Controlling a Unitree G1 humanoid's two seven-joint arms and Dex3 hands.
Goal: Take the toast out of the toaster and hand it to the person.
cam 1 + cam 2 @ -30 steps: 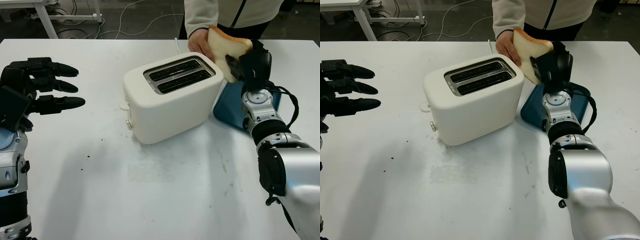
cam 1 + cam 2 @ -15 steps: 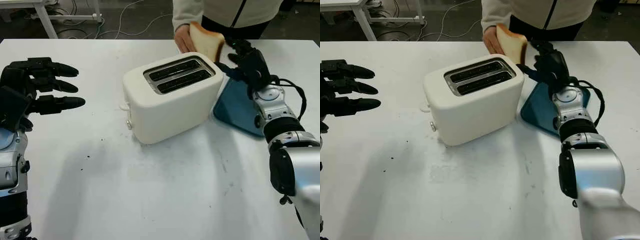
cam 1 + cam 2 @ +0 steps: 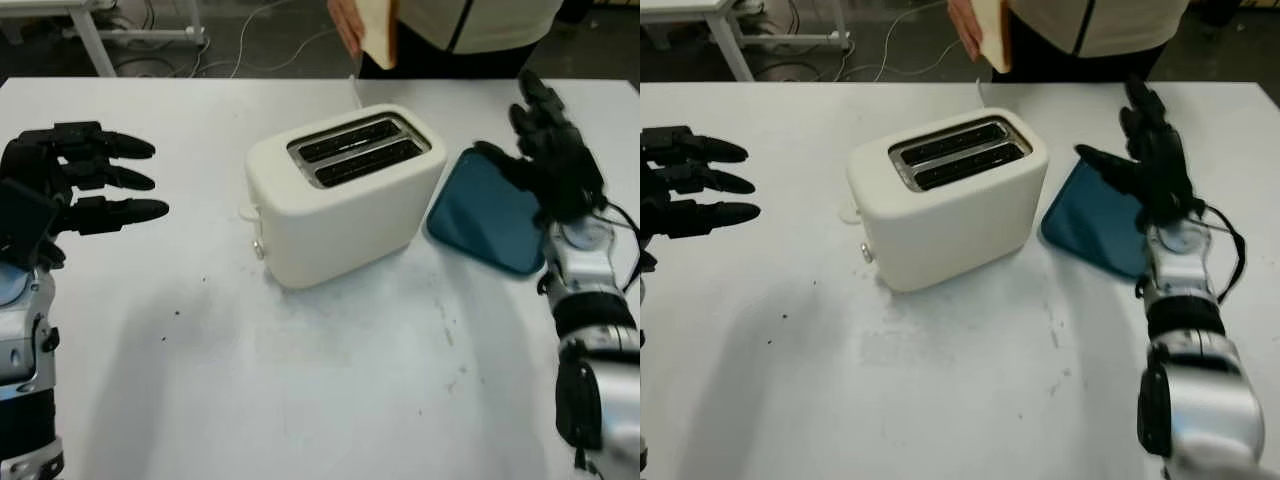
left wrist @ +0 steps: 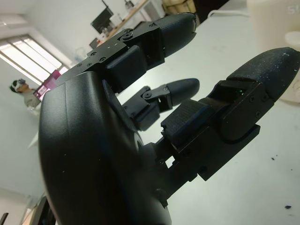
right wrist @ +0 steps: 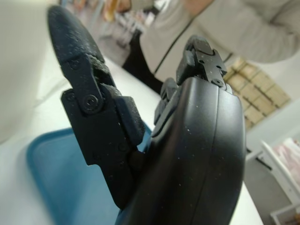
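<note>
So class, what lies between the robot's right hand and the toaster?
The blue tray lies between right hand and toaster, seen in both eye views.

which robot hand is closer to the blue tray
Right. The right hand, open, hovers over the blue tray's far-right edge; the left hand, open, is across the table beyond the toaster.

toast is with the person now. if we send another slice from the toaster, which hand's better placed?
Right, probably. The right hand is open above the blue tray, beside the toaster and nearer the person's hand holding the toast. The left hand is open, out at the table's left side.
</note>
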